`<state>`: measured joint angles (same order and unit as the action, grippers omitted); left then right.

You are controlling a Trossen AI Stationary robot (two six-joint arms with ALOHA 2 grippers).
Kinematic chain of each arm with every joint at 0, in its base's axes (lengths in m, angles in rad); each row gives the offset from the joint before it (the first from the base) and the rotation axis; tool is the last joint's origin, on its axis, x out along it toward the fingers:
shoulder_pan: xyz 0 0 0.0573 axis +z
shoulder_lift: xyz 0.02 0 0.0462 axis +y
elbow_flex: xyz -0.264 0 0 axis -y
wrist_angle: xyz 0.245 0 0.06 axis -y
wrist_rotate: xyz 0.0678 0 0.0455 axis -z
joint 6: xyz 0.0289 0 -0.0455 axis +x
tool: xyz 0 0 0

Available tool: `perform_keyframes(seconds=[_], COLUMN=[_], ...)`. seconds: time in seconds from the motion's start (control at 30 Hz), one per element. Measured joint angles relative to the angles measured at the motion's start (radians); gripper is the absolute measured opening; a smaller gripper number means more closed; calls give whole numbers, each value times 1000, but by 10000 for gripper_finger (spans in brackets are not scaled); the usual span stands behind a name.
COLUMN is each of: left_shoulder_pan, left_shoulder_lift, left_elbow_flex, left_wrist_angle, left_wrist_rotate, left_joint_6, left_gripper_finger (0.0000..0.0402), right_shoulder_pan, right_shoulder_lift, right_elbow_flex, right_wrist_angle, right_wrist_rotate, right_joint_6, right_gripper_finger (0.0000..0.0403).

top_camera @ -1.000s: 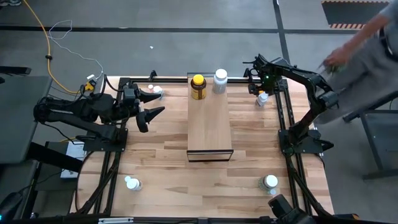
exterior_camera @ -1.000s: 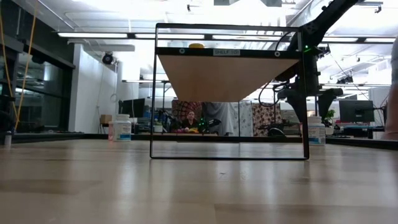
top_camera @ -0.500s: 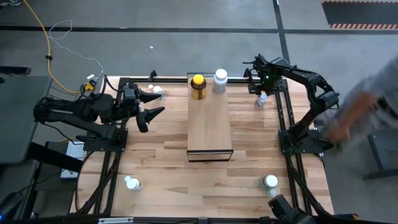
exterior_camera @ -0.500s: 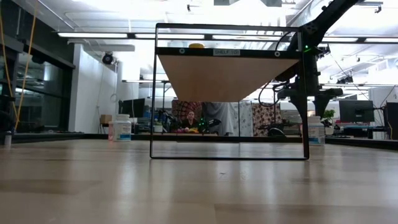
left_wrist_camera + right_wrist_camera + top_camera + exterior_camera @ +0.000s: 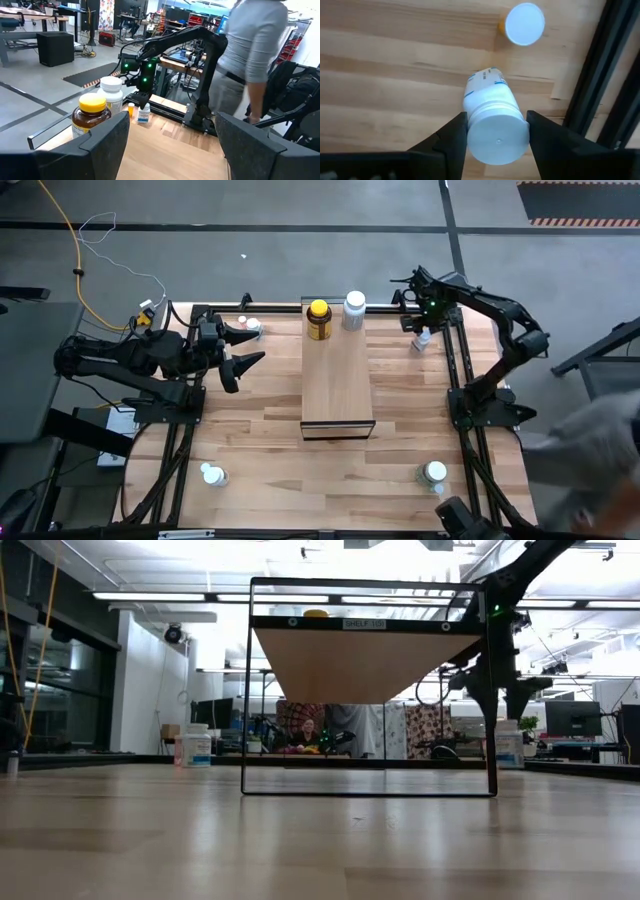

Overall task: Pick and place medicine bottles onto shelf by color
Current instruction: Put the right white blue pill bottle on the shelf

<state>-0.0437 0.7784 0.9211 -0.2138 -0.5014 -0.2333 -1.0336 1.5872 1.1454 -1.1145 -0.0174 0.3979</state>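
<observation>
bottle (image 5: pixel 496 122) stands upright w/ cap up, directly under right gripper (image 5: pixel 496 131), fingers closed on either side, clamped; left gripper (image 5: pixel 243 346) open, far off.

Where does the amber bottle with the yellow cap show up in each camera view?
High view: amber bottle with yellow cap on the shelf's far end, beside the white bottle.
Low view: only its yellow cap peeks above the shelf.
Left wrist view: near left, white bottle beside it.
Right wrist view: not in it.
Shared landmark: the shelf.
</observation>
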Motion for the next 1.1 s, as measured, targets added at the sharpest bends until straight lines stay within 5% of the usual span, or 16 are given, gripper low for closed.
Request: perform_keyframes(seconds=[0.33,0.57,0.83,1.1], left_shoulder_pan=[0,0,0,0], left_shoulder_lift=[0,0,7,24], left_elbow_flex=[0,0,0,0], left_wrist_angle=[0,0,0,0], left_wrist_rotate=[-8,-9,-11,-11], left_joint_6=[0,0,0,0], left_gripper_finger=[284,284,284,284], right_shoulder_pan=[77,310,607,696], right_shoulder_lift=[-231,-312,-178,59], right_elbow_flex=[139,338,617,830], right_wrist_angle=[-64,-152,-189,-266], right_wrist_rotate=[-94,-175,-64,29], right_joint_6=[-8,101,151,16], right_gripper_finger=[172,172,172,172])
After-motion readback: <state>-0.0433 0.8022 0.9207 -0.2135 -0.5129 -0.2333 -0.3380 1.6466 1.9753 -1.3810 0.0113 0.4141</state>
